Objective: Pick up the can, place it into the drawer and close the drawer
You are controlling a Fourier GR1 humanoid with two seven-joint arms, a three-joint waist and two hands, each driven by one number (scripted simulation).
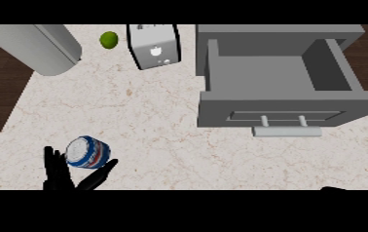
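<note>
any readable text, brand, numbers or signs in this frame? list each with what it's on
None can be read.
can: blue, white and red band, no letters can be made out.
grey appliance: small white marks on its face, too blurred to read.
drawer: no marking on its front.

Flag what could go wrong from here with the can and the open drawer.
1. The left hand flanks the can with its fingers looking straight, not curled round it. Lifting now might tip the can or let it slip.
2. The drawer lies far to the right across the counter. On that long carry the can could clip the drawer's raised front wall or its handle.
</note>
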